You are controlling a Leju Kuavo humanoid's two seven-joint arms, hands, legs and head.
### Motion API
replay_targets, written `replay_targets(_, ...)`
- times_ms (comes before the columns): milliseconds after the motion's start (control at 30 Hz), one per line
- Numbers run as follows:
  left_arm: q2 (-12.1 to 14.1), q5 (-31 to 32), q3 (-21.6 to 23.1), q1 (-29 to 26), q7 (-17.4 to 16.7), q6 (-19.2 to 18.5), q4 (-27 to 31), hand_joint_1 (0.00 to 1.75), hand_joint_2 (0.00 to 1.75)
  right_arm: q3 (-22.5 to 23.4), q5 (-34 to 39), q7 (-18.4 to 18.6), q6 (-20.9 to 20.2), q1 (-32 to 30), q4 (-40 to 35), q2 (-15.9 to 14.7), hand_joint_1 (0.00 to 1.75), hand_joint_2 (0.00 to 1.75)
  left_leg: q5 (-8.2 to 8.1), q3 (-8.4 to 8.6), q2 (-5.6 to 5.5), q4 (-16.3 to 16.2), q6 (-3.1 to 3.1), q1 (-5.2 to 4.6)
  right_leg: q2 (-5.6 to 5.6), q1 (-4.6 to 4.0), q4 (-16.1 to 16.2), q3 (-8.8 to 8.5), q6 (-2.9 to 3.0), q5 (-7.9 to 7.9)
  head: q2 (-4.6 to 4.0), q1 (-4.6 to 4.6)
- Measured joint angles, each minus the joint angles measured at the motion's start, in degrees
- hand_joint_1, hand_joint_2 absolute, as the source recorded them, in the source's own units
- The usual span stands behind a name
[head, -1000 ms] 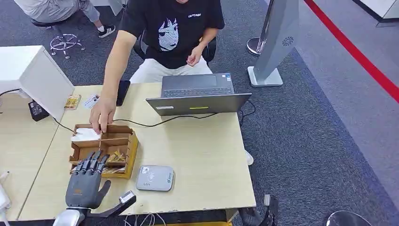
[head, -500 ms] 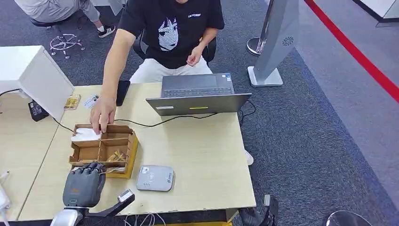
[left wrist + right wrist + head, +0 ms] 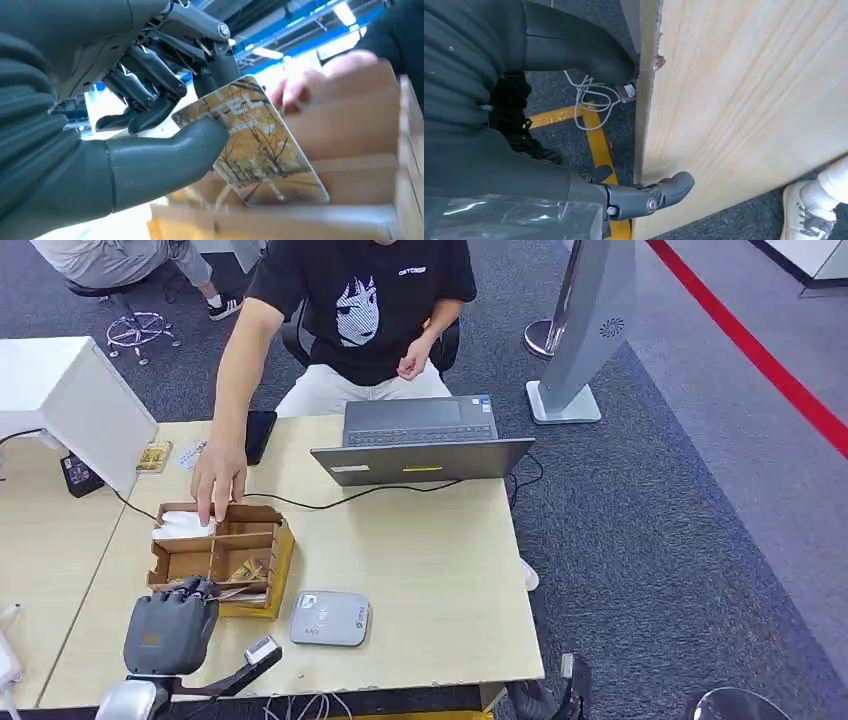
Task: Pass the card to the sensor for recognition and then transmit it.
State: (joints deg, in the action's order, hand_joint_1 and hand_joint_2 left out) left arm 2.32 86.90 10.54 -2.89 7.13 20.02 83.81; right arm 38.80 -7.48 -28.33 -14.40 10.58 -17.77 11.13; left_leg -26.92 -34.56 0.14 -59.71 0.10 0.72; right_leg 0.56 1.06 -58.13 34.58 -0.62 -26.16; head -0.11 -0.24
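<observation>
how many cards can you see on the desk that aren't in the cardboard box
2: a yellowish card and a paler card, side by side near the desk's far left edge, beyond the box. More may be hidden.

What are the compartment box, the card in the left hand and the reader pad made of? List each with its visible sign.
Compartment box: looks like brown cardboard, matte, with thin flat dividers and raw edges.
Card, pinched by the left hand: probably glossy plastic, thin and stiff, printed with an autumn tree scene.
Reader pad: seems grey moulded plastic, smooth with rounded corners.
</observation>
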Motion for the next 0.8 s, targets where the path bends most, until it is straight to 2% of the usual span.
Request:
replay_targets(200,2.3,0.3,-0.9,5.5,-1.3,-6.2,8.0,1.75,1.75,-0.5,-0.5,0.9,0.1,0.0,0.0,0.3,0.00,1.75,0.10,-0.02,-0.01,0.0,-0.10,0.09,-0.01,-0.05,0.0,-0.01,0.09,0.06,0.00,0.00)
replay_targets(300,3.6,0.5,-1.6,9.3,-2.1,-8.8,9.3,1.75,1.75,-0.9,-1.0,1.4,0.2,0.1,0.0,0.4,0.00,1.75,0.15,-0.01,0.02,0.0,-0.18,0.15,0.01,-0.12,0.0,0.01,0.21,0.14,0.00,0.00)
replay_targets(567,5.9,-0.8,-4.3,17.3,-2.9,-12.5,8.0,1.75,1.75,-1.5,-0.9,2.4,1.7,0.5,-0.2,1.4,0.00,1.75,0.24,-0.01,0.22,0.0,-0.33,0.41,0.25,-0.34,0.0,0.08,0.45,0.30,0.00,0.00)
replay_targets(800,7.3,0.3,-6.3,20.5,-4.0,-13.2,2.2,1.75,1.75,-2.0,-1.0,2.8,1.9,0.8,-0.2,1.8,0.00,1.75,0.28,-0.03,0.55,0.0,-0.50,0.48,0.56,-0.38,-0.1,0.28,0.59,0.39,0.00,0.00)
